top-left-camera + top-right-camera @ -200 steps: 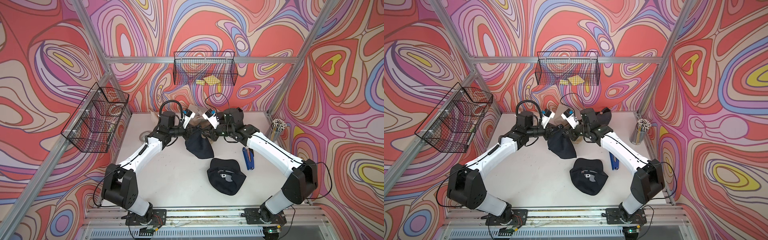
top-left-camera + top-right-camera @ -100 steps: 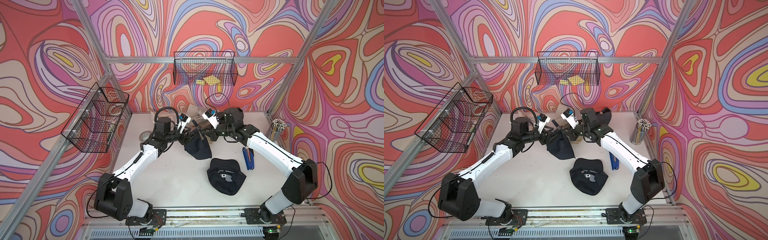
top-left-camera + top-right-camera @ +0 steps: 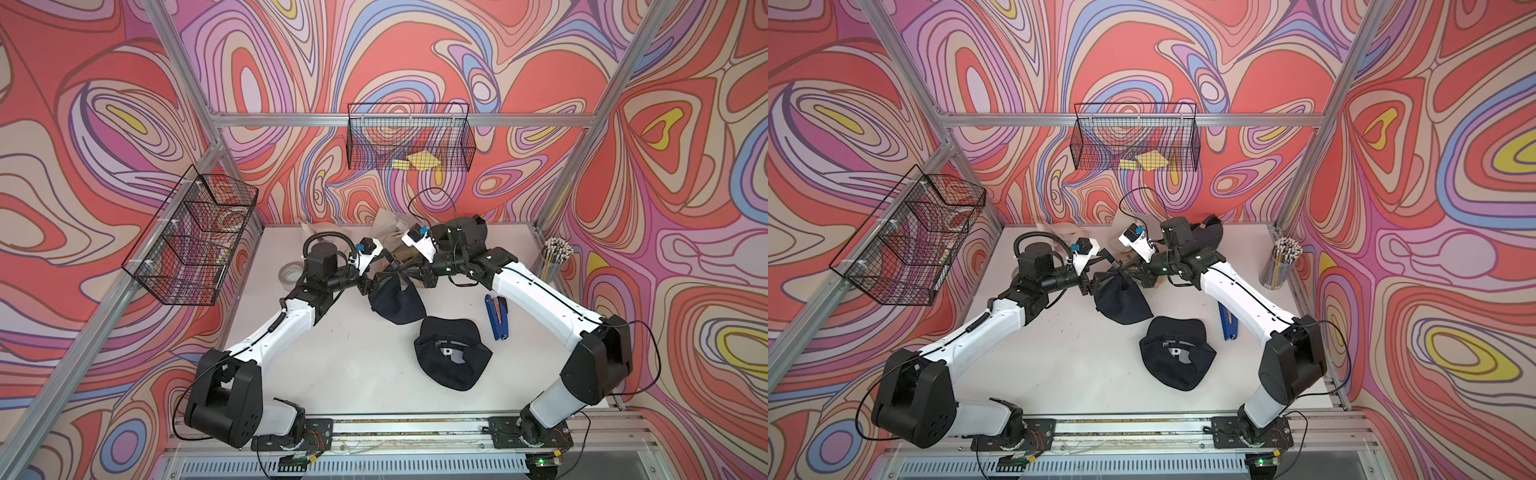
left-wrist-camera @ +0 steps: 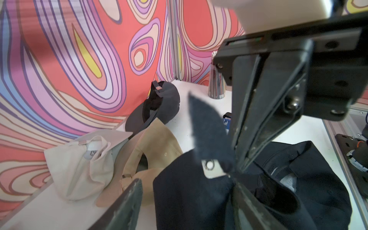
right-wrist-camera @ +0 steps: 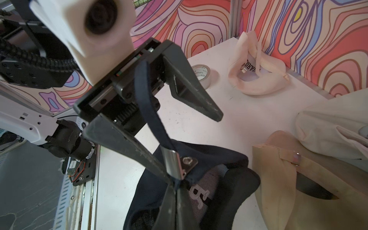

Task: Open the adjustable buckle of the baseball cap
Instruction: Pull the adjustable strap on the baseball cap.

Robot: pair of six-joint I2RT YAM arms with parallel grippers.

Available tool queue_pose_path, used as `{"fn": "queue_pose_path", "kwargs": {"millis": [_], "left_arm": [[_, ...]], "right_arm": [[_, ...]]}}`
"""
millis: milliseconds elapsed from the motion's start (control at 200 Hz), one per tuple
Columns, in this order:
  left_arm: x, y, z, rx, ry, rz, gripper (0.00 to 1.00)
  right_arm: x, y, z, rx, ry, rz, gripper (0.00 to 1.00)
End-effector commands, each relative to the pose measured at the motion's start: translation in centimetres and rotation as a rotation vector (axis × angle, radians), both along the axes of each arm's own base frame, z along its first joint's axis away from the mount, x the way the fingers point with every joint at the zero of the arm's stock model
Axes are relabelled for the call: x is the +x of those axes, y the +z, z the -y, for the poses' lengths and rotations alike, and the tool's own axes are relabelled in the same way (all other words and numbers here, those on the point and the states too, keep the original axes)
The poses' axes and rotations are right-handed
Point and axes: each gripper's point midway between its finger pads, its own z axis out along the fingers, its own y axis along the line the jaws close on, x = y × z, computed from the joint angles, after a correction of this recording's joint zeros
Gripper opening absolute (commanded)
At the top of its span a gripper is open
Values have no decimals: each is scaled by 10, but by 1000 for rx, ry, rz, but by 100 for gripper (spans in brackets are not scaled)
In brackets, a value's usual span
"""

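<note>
- Showing, in both top views, the left gripper and the right gripper meeting tip to tip above the far middle of the table. The navy cap hangs between them, crown drooping toward the tabletop.
- Same views: a second navy cap lies nearer and to the right, with a blue stapler just right of it. A pencil cup stands at the far right edge.
- Left wrist view: the left gripper stands wide open, one finger on each side of the navy cap, gripping nothing. The strap rises free from the metal buckle. The right gripper is closed to a point on the cap's band just beside the buckle.
- Right wrist view: the right gripper is pinched tight on the cap's band directly under the buckle. The strap runs between the left gripper's spread fingers; whether it touches them cannot be told.
- Same view: a tape roll, a cream cap and a tan cap lie along the table's far side.
</note>
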Motion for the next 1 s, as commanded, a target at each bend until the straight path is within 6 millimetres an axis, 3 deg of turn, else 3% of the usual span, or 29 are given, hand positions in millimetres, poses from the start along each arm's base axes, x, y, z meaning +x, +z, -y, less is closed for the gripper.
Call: {"fn": "queue_pose_path", "kwargs": {"millis": [0,336,576,741,891,997], "left_arm": [[-4,19,6,-25,-63,102,68],[-4,7,12,-6,-119,66,59],[-1,17,19,-57,-161,67,54],[-5,18,21,-71,-190,66,38],[-12,25,22,-131,-217,91,11],[-14,29,24,-183,-234,79,0]], "right_arm": [[-6,12,-3,40,62,13,0],[-6,19,4,83,82,0,0],[-6,14,2,98,95,-27,0],[-5,15,0,111,93,-29,0],[-1,13,-1,121,76,-42,0],[4,13,-1,125,48,-40,0]]}}
